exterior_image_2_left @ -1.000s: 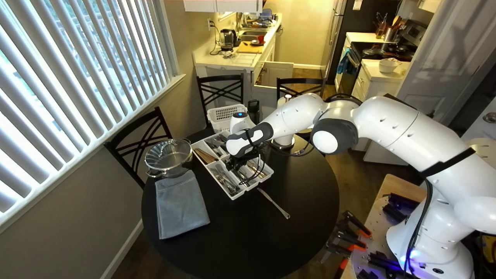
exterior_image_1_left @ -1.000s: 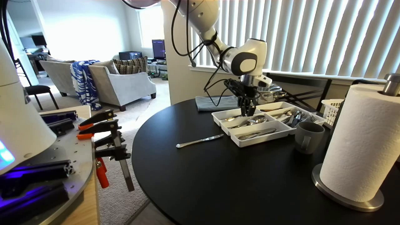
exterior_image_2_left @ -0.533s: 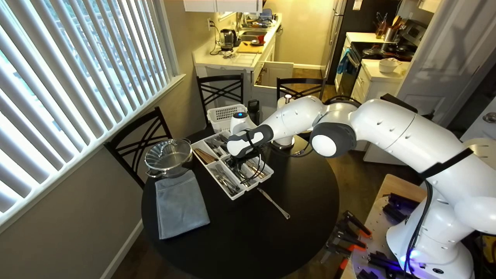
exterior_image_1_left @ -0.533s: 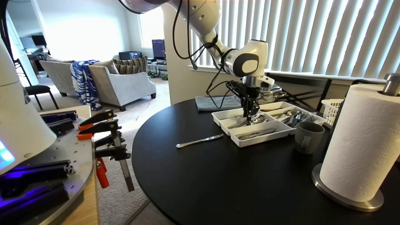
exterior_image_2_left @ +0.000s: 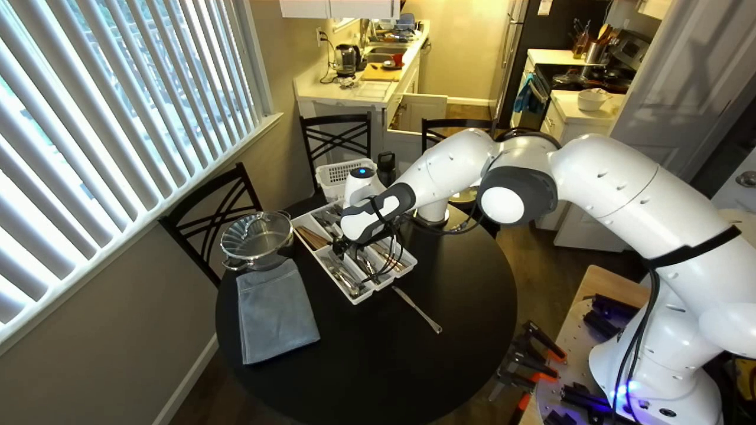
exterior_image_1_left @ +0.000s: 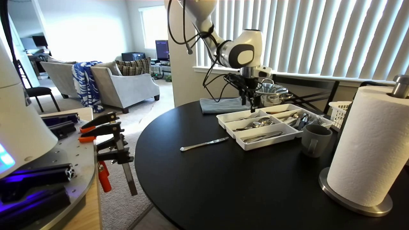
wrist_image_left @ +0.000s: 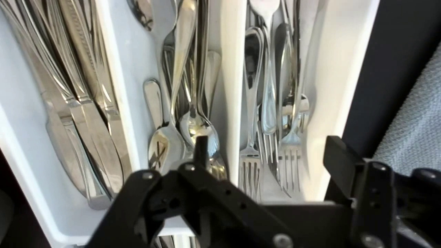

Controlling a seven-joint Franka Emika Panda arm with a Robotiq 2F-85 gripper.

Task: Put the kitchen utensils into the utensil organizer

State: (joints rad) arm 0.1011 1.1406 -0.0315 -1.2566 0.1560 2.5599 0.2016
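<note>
The white utensil organizer [exterior_image_1_left: 268, 143] lies on the dark round table, its long compartments holding silver knives, spoons and forks. In both exterior views a single silver knife [exterior_image_1_left: 204, 144] rests on the tabletop beside the tray, apart from it. My gripper [wrist_image_left: 267, 153] hovers over the organizer with its jaws spread wide and nothing between them. Forks [wrist_image_left: 289, 165] lie below the gap in the wrist view; spoons [wrist_image_left: 167, 146] fill the middle compartment, partly behind one finger. Knives [wrist_image_left: 86, 137] occupy the compartment at the left of that view.
A dark grey mug [exterior_image_1_left: 315, 140] stands close against the tray, and a paper towel roll [exterior_image_1_left: 367, 147] stands nearer the camera. By the tray's far side are a lidded metal pot [exterior_image_2_left: 257, 239] and a folded grey cloth [exterior_image_2_left: 276, 313]. A white basket [exterior_image_2_left: 336, 177] stands behind the tray.
The gripper dipped towards the tray, then rose and shifted towards the window side. Its jaws have opened. The knife on the table has not moved.
</note>
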